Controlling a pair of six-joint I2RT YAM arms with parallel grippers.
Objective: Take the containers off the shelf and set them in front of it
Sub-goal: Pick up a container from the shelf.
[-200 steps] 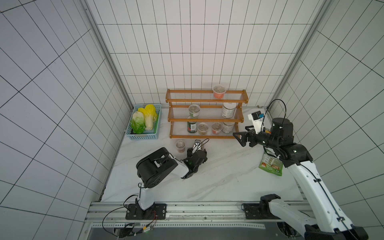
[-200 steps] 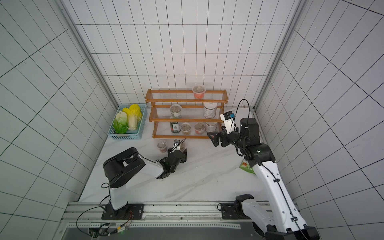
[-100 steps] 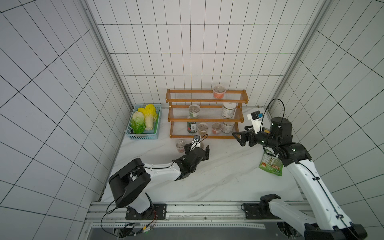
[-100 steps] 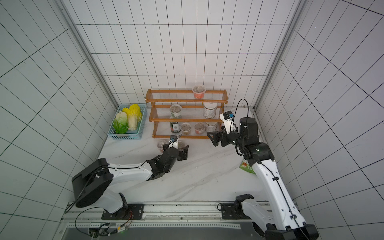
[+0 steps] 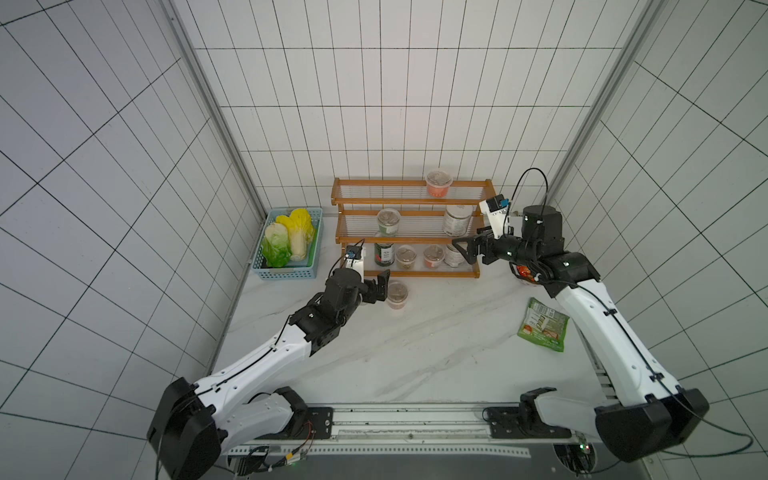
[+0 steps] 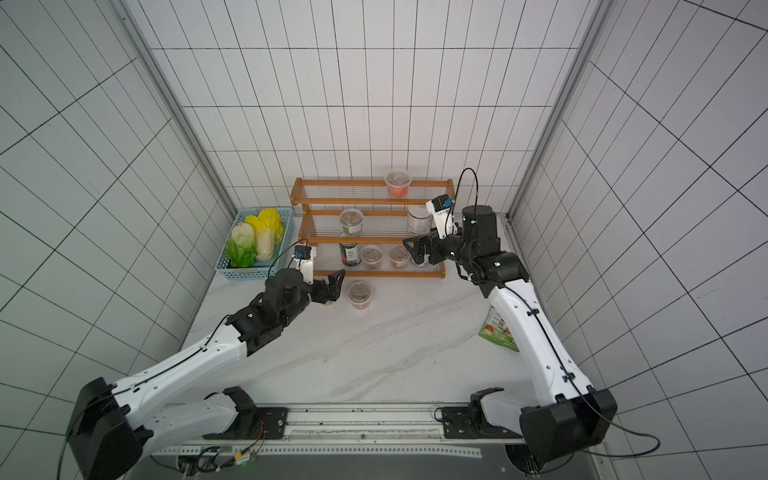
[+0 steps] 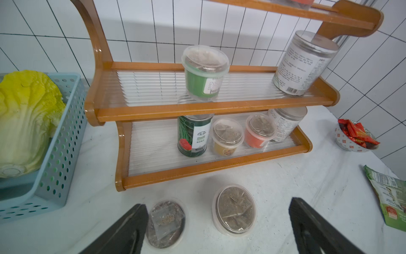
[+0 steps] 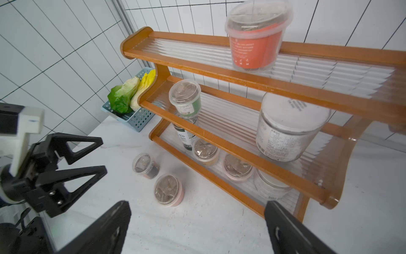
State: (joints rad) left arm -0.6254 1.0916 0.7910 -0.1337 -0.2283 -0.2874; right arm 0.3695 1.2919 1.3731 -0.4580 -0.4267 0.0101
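Observation:
The orange-brown shelf (image 5: 405,239) stands against the back wall. An orange cup (image 5: 438,183) is on its top tier. A green cup (image 5: 388,220) and a white-lidded jar (image 5: 457,220) are on the middle tier, and a dark tin (image 5: 384,254) with several more containers is on the bottom tier. Two lidded cups (image 7: 165,223) (image 7: 234,211) stand on the table in front of the shelf. My left gripper (image 5: 380,286) hovers open just in front of them, holding nothing. My right gripper (image 5: 461,249) is open and empty high in front of the shelf's right end.
A light-blue basket (image 5: 286,274) of cabbages sits left of the shelf. A green snack bag (image 5: 542,326) lies at the right, and a bowl of red-wrapped snacks (image 7: 356,147) stands by the right wall. Tiled walls close in on three sides.
My left gripper has opened, let go of a cup that now stands in front of the shelf, and risen well up and a little to the left. The right arm has moved a little toward the shelf.

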